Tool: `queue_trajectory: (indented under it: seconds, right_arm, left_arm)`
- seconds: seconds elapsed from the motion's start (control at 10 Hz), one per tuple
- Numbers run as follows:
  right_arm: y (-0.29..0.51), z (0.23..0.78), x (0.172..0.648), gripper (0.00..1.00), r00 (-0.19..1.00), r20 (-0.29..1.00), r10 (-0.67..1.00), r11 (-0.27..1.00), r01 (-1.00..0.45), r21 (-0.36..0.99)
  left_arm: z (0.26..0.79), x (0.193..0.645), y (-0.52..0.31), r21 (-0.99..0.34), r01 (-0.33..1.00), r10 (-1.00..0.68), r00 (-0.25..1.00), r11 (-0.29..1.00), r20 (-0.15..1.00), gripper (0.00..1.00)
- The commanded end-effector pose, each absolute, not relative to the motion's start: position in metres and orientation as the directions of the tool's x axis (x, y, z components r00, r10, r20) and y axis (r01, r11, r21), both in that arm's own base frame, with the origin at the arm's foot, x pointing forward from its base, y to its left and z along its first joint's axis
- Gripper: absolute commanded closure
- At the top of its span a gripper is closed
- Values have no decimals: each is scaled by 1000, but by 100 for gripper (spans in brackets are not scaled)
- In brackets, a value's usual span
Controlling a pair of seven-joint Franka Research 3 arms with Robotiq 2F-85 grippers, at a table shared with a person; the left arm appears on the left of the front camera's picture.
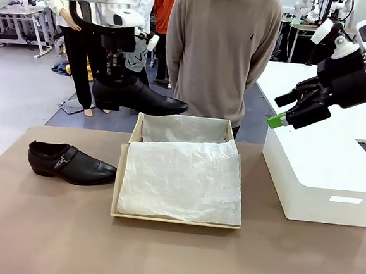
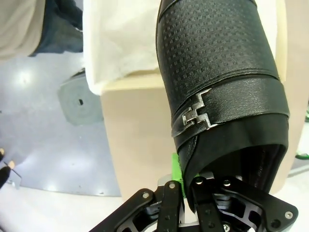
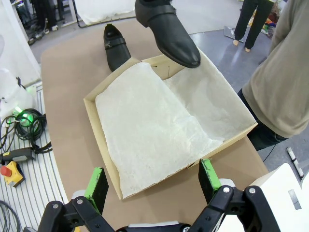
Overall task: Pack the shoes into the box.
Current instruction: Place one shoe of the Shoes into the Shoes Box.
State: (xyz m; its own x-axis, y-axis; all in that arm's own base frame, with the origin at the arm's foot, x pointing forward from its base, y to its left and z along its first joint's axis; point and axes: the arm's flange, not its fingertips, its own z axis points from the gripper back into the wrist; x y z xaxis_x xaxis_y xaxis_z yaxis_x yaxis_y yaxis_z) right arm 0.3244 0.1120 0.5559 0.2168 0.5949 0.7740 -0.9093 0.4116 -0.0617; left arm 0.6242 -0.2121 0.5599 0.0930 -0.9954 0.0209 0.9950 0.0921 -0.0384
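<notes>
My left gripper (image 2: 186, 186) is clamped tight on the rim of the opening of one black dress shoe (image 1: 138, 97), hanging it in the air over the far-left corner of the cardboard shoebox (image 1: 121, 183). The box has crumpled white tissue paper (image 1: 183, 178) lying in it. The held shoe runs roughly level, side to side, toe to my right. The second shoe (image 1: 70, 163) lies on the table (image 1: 36, 227) just left of the box, toe toward it. My right gripper (image 3: 153, 182) gapes wide, nothing in it, above the white box (image 1: 319, 179).

Two shoes (image 1: 72, 163), one shoebox (image 1: 176, 220), one white box (image 1: 319, 179), several people (image 1: 221, 51)
</notes>
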Motion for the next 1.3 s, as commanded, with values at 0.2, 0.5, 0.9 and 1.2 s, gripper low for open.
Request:
queue_trajectory:
  seconds: [0.2, 0.5, 0.9, 1.2]
  right_arm:
    - [112, 555, 328, 0, 191, 786, 588, 391, -918, -69]
    - [112, 555, 328, 0, 191, 786, 588, 391, -918, -69]
    - [112, 555, 328, 0, 191, 786, 588, 391, -918, -69]
    - [112, 555, 328, 0, 191, 786, 588, 391, -918, -69]
  left_arm:
    - [557, 642, -253, 2, 997, -996, 81, 81, 24, 100]
    - [542, 640, -273, 27, 996, -996, 81, 82, 33, 100]
    - [527, 642, -286, 49, 999, -1000, 2, 3, 30, 100]
    - [523, 642, -288, 83, 989, -990, -130, -125, 49, 100]
